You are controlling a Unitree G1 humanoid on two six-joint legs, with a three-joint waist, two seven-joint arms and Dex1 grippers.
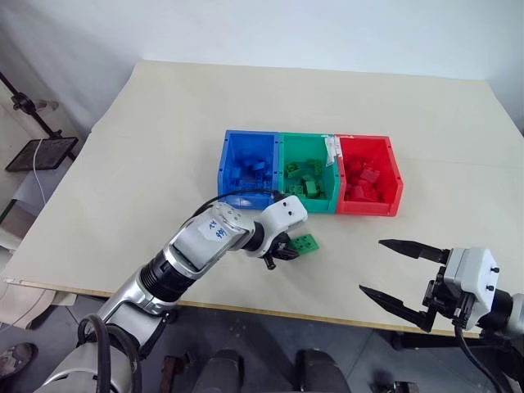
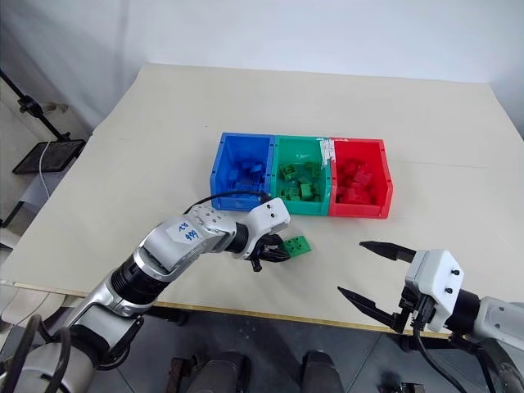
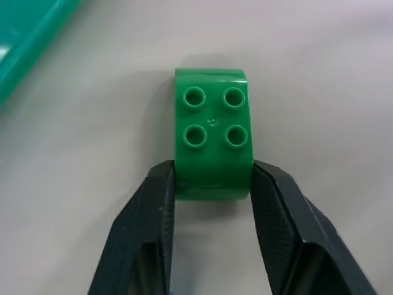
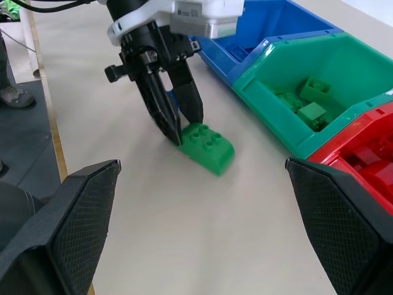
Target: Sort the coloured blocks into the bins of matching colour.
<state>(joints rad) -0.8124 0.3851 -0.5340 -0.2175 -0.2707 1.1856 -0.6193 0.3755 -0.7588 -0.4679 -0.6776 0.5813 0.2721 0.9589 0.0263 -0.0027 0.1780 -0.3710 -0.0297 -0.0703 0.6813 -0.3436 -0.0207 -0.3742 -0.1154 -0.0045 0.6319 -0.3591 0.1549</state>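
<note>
A green block [image 3: 213, 141] with four studs and a rounded end lies on the table just in front of the bins. My left gripper [image 1: 286, 248] is shut on its near end, one black finger against each side, and the block rests on the tabletop. The blue bin [image 1: 250, 133], green bin [image 1: 307, 137] and red bin [image 1: 364, 138] stand joined in a row, each holding several blocks of its own colour. My right gripper [image 1: 371, 265] hovers open near the table's front right edge, with nothing between its fingers.
The green bin carries a white tag [image 1: 332, 151] on its rim beside the red bin. The pale table [image 1: 164, 123] stretches around the bins, with a small blue block on it mostly hidden behind my left gripper. Off its left side stands a black stand with a dark tray [image 1: 41, 153].
</note>
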